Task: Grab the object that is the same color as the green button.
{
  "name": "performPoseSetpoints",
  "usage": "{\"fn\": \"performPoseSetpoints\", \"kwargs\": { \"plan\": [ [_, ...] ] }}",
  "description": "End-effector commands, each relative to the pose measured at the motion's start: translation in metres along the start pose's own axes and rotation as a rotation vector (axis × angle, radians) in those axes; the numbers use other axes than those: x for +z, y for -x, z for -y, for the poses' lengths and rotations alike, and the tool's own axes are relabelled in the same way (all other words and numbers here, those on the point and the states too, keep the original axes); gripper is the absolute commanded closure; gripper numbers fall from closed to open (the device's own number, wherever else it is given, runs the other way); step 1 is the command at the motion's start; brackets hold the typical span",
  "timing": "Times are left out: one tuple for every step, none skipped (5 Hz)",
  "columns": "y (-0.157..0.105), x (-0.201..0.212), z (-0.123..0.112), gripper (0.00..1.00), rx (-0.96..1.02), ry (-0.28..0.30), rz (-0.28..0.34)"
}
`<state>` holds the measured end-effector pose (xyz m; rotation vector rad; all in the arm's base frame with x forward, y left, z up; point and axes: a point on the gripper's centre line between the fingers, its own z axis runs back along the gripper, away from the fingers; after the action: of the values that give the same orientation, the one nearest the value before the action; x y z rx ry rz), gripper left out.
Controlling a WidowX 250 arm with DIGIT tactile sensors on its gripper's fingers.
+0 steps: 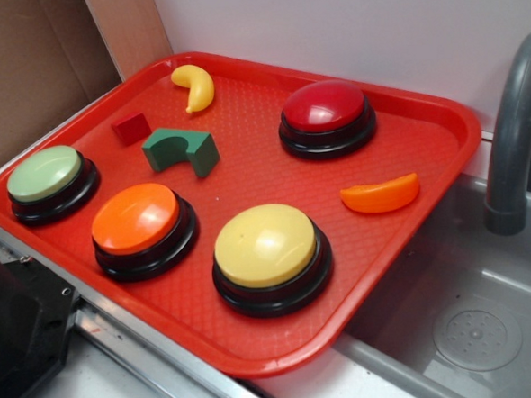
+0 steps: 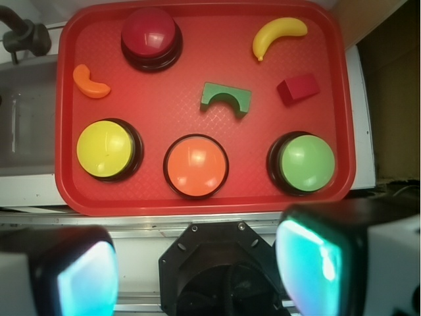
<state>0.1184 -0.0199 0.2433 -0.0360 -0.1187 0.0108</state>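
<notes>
The object, a dark green block [image 1: 182, 151] with an arch notch, lies on the red tray [image 1: 424, 144] between the small red cube and the buttons; it also shows in the wrist view [image 2: 227, 98]. The green button [image 1: 46, 174] stands at the tray's left corner, and sits at the lower right of the tray in the wrist view [image 2: 306, 162]. My gripper [image 2: 197, 266] hangs high above the tray's near edge, over the robot base, far from the block. It is open, with nothing between its fingers [image 2: 309, 260]. The gripper does not show in the exterior view.
On the tray also stand an orange button [image 1: 138, 220], a yellow button [image 1: 267, 247] and a red button [image 1: 325, 108]. A toy banana [image 1: 195, 84], a red cube [image 1: 131, 128] and an orange slice [image 1: 382, 195] lie there. A grey sink [image 1: 471, 322] with a faucet [image 1: 514, 130] sits to the right.
</notes>
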Motion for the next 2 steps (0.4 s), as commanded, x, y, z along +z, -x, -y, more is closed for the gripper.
{"fn": "performPoseSetpoints", "kwargs": {
  "plan": [
    [0.000, 0.000, 0.000, 0.00, 0.000, 0.000, 0.000],
    [-0.019, -0.014, -0.041, 0.00, -0.255, -0.102, 0.074]
  ]
}}
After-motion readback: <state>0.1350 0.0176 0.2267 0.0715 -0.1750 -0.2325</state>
